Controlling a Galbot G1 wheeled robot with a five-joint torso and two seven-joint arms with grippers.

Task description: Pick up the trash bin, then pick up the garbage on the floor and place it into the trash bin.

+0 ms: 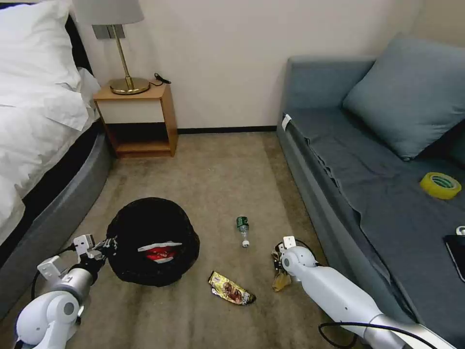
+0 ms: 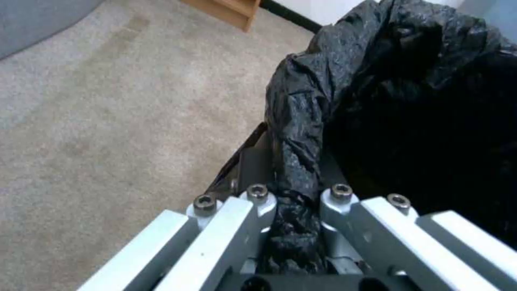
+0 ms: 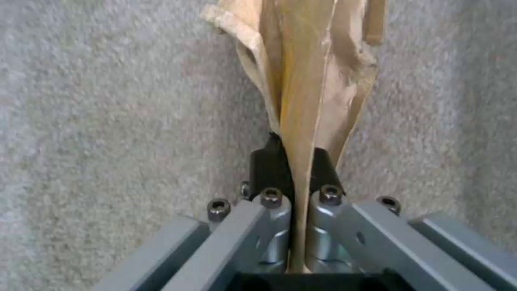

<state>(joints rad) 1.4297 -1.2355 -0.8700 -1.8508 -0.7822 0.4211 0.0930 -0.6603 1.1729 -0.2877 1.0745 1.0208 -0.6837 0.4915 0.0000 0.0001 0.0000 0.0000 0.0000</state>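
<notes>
Two claws grip: the left claw (image 2: 293, 202) pinches the bin (image 1: 152, 241) liner rim, soft and slippery. Right of the bin, the right claw (image 3: 293, 169) clamps the paper scrap (image 3: 309, 81), light and floppy.

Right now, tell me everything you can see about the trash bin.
The trash bin is small and round, lined with a glossy, crinkled black plastic bag that drapes over its rim. It is held above the tan carpet near the bed. Its mouth faces the head camera, showing a red-and-white snack packet inside. The left gripper is shut on a bunched fold of bag at the rim, clamped between its fingers in the left wrist view.
</notes>
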